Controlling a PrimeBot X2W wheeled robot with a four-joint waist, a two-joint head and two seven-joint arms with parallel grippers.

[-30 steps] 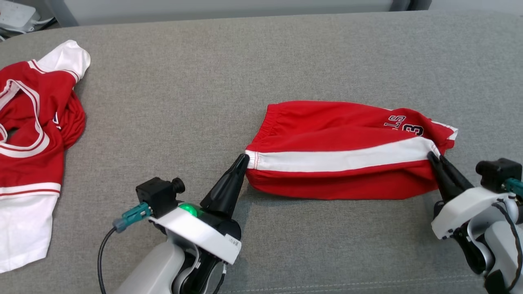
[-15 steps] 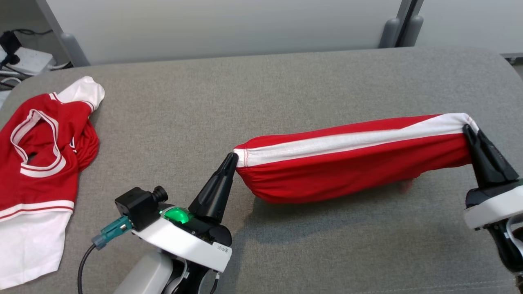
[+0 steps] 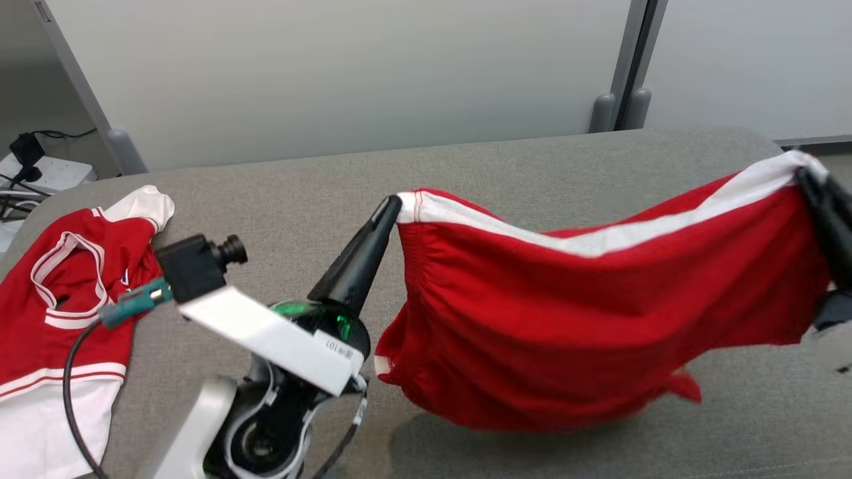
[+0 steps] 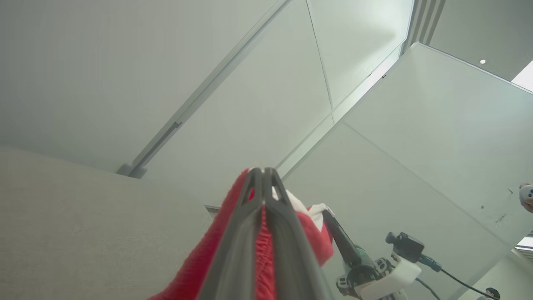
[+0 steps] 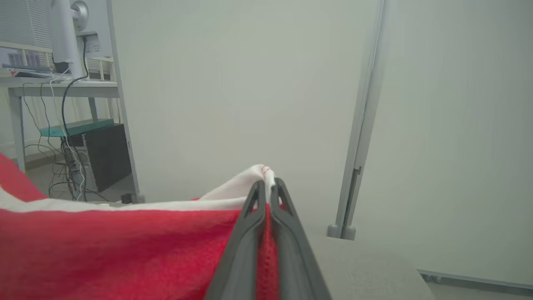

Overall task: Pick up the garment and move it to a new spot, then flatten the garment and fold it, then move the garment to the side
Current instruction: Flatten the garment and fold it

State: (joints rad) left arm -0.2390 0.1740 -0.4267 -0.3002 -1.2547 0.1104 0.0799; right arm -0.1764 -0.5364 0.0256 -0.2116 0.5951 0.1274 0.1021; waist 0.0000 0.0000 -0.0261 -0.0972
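The garment [image 3: 586, 319], red shorts with a white side stripe, hangs stretched in the air above the grey cushion [image 3: 506, 166]. My left gripper [image 3: 393, 206] is shut on its left top corner. At the right edge of the head view my right gripper [image 3: 809, 176] is shut on the other end. The cloth sags between the two and its lower edge hangs just above the cushion. In the left wrist view the shut gripper [image 4: 263, 171] pinches red cloth [image 4: 195, 262], with my right gripper [image 4: 327, 212] beyond. In the right wrist view the gripper [image 5: 266, 183] clamps the white stripe's end [image 5: 250, 177].
A second red and white garment [image 3: 66, 313] lies crumpled at the cushion's left end. A pale partition wall [image 3: 346, 73] stands behind the cushion, with a post foot [image 3: 616, 110] at the back right. Cables and a white box [image 3: 40, 173] sit beyond the left end.
Both grippers have lifted the garment off the cushion, and it now hangs between them. The right gripper closed on its end. The head camera has tilted up, showing the wall.
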